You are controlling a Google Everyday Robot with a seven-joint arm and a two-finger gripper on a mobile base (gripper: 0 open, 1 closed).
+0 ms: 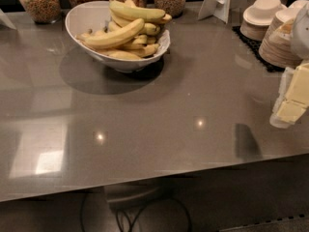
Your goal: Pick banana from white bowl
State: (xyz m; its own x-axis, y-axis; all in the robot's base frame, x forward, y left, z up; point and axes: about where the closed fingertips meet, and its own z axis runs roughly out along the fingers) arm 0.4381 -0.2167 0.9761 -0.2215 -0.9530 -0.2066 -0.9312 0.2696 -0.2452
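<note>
The large white bowl (79, 16) stands at the back left of the grey table (159, 110). It is heaped with several yellow bananas (118, 35); one long banana (136, 12) lies across the top of the pile. My gripper (292, 98), white with pale yellow pads, comes in at the right edge of the view, above the table's right side. It is far to the right of the bowl, nearer the front, and touches no banana.
Several glass jars of cereal (39, 1) line the back edge behind the bowl. Stacks of small pale bowls and plates (270, 25) sit on a black mat at the back right. A white sign stand (218, 1) is beside them. Cables (135, 216) hang below the table's front edge.
</note>
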